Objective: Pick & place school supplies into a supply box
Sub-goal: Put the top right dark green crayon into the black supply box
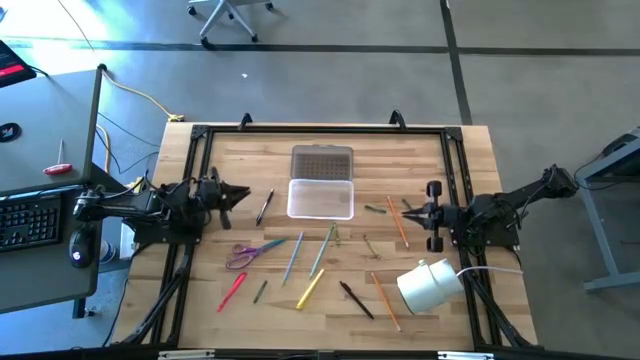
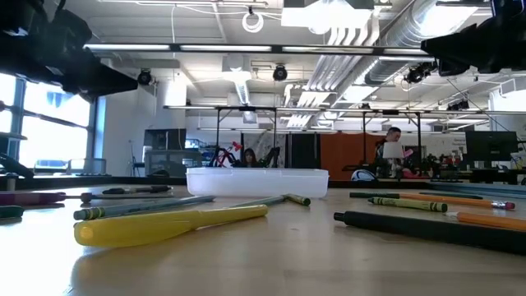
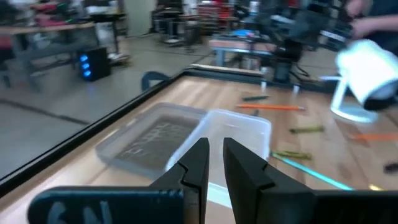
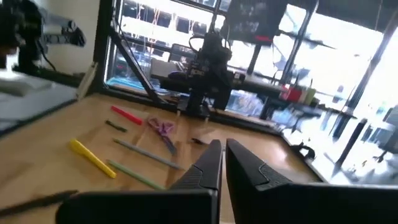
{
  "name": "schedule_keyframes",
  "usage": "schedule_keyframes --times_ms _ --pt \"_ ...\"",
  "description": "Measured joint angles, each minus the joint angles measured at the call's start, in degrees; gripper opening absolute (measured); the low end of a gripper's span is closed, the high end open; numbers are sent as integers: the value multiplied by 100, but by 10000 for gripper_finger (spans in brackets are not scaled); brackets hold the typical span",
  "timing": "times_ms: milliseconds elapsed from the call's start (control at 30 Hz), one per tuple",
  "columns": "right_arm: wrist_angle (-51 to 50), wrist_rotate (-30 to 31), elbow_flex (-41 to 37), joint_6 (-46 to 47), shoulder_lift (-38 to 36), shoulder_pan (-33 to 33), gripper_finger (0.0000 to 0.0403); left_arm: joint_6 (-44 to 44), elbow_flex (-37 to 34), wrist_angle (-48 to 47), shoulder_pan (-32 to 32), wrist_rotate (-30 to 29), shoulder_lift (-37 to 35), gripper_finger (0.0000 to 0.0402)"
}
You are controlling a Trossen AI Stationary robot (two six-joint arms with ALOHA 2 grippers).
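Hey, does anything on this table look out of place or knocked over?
Yes: a white lamp stands upright at the table's right front, among the pencils. It isn't a school supply. The clear supply box sits open, apparently empty.

Wood table, clear plastic box

The table (image 1: pixel 420 150) is pale planked wood with a smooth sheen; the supply box (image 1: pixel 321 198) is clear glossy plastic, its lid (image 1: pixel 322 160) dotted; the yellow marker (image 2: pixel 164 226) looks glossy.
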Motion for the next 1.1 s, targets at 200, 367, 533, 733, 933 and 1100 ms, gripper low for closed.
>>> schedule_keyframes --times_ms 200,367,533,733,933,1100 --pt "739 -190 1 -1087 0 0 0 -11 -1 -30 -2 -97 0 85" --pt "1308 -703 1 -1156 0 0 0 -16 -1 -30 -2 -319 0 85" --pt "1717 -889 1 -1435 1 0 0 -9 -1 -30 -2 -526 0 85" --pt "2270 172 1 -1849 4 -107 1 -284 -1 -28 -2 -1036 1 85" --pt "1906 1796 1 -954 230 -445 41 -165 0 75 -1 -1403 2 85" --pt "1388 2896 1 -236 611 -788 109 475 0 808 0 -1945 1 85"
